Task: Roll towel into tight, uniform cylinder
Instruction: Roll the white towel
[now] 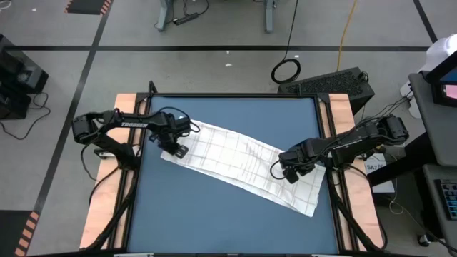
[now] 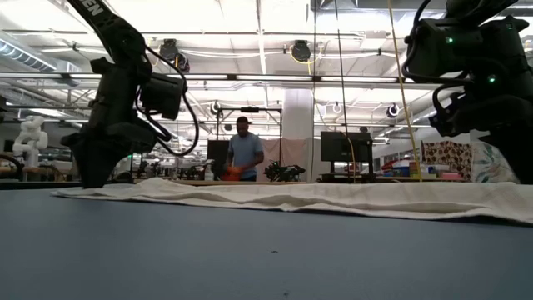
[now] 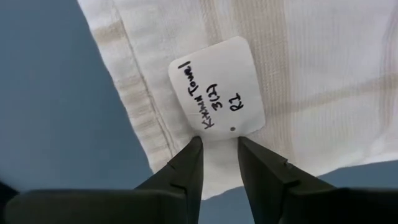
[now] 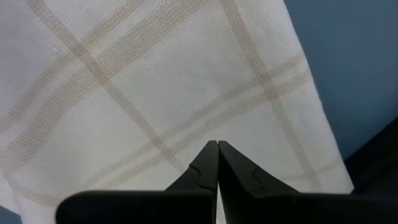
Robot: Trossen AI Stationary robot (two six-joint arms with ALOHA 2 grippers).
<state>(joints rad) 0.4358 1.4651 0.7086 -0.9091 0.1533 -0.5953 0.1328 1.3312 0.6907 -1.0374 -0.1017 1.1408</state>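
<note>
The white towel (image 1: 239,164) with faint grid lines lies spread flat on the blue table (image 1: 214,221), slanting from far left to near right. A white handwritten tag (image 3: 217,87) sits near its left end. My left gripper (image 1: 176,148) is narrowly open and points down at that left end, by the tag; it also shows in its wrist view (image 3: 219,144) and in the low view (image 2: 92,171). My right gripper (image 1: 283,172) is shut over the towel's right part, a little in from its right end (image 4: 215,144). My left gripper comes from above, pointing down. Its fingertips (image 3: 194,149) reach the level of the towel's left end (image 3: 211,155), one on each side of the tag's near edge. The cloth there lies flat on the table, not gathered. My right gripper's shut fingertips (image 4: 210,149) point down at the flat cloth (image 4: 186,112); I cannot tell whether they touch it.
Wooden side rails (image 1: 107,207) run along the table's left and right. Bare blue table lies near and far of the towel. In the low view a person (image 2: 244,150) stands far behind the table in the room.
</note>
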